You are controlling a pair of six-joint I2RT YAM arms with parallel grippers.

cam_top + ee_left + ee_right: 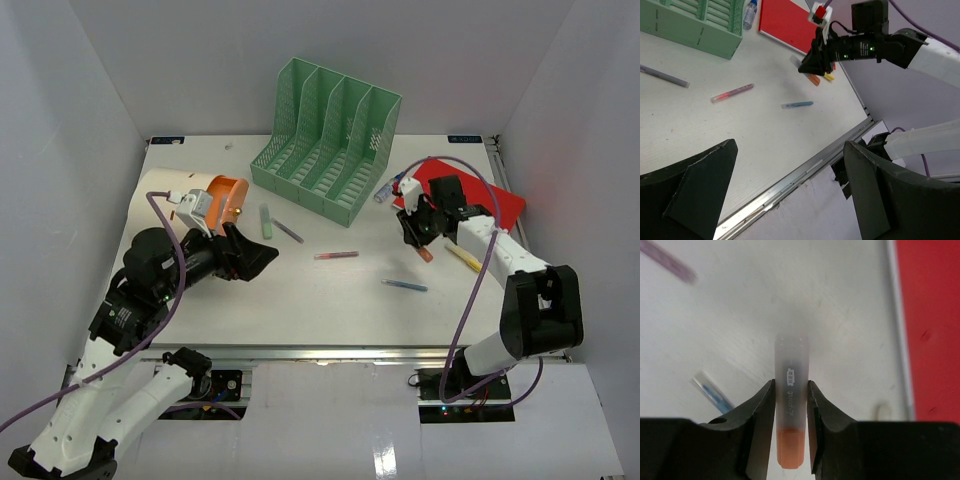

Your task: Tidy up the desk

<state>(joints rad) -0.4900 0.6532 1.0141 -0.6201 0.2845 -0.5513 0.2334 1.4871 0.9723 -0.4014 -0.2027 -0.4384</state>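
The white desk (pixel 330 310) is strewn with pens. My right gripper (pixel 418 240) is shut on a frosted marker with an orange cap (pixel 791 400), the pads pressing both sides of its barrel. The orange end (pixel 425 255) sticks out below the fingers, close to the desk. It is lifted off the desk. A red pen (pixel 336 256), a blue pen (pixel 404 286), a purple pen (pixel 288 232), a green highlighter (pixel 266 222) and a yellow marker (pixel 462 257) lie loose. My left gripper (pixel 262 258) hangs open and holds nothing, above the desk's left half.
A green file organizer (pixel 325 140) stands at the back centre. A red notebook (pixel 470 195) lies at the back right, with a small blue-capped bottle (pixel 385 190) beside it. An orange cup (pixel 228 195) lies at the back left. The silver front rail (pixel 790 182) runs under my left fingers.
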